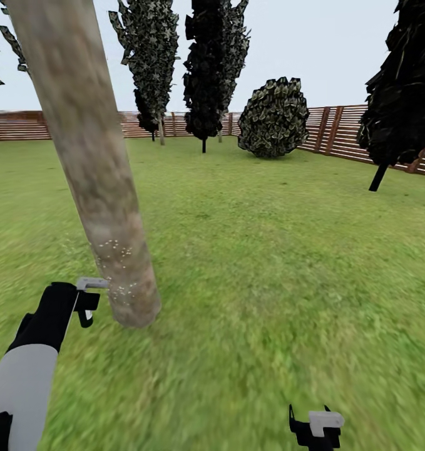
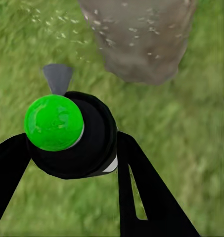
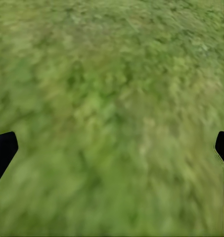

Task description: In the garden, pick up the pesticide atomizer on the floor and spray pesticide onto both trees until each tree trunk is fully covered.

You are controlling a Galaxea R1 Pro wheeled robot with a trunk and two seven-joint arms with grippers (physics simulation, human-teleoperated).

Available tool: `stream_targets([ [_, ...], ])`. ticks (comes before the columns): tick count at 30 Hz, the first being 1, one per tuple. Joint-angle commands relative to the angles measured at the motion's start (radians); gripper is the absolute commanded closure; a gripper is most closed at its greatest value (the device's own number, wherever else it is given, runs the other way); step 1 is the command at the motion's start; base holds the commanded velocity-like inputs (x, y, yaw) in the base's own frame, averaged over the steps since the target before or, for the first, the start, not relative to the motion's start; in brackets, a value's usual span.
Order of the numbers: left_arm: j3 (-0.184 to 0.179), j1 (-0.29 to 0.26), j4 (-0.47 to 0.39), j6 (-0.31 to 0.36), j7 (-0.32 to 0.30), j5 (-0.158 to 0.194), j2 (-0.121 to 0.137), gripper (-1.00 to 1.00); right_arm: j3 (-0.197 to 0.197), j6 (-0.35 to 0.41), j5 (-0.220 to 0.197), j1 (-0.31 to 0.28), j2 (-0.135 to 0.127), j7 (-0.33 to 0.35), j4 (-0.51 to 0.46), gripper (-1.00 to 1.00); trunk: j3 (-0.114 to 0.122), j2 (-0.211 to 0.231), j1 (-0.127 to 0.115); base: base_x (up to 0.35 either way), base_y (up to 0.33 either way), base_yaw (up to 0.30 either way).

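With the atomizer (image 2: 67, 133) gripped in the left end effector (image 1: 87, 299) just beside the trunk (image 1: 90, 169), spraying is under way: white specks (image 1: 115, 250) dot only its base. Next, aim higher. Open grass (image 1: 268, 263) all round; the right end effector (image 1: 317, 426) hangs open, empty.

Green lawn (image 1: 268, 250), brown slat fence (image 1: 337, 128) behind, round bush (image 1: 273, 116), pale overcast sky (image 1: 312, 44).
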Motion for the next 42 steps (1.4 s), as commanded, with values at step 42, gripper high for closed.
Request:
stream_targets([
  [42, 0.068, 0.059, 0.000, -0.005, 0.041, -0.001, 0.004, 1.00, 0.000, 0.000, 0.000, 0.000, 0.000, 0.000, 0.000, -1.00, 0.000, 0.000, 0.000, 0.000, -0.270, 0.085],
])
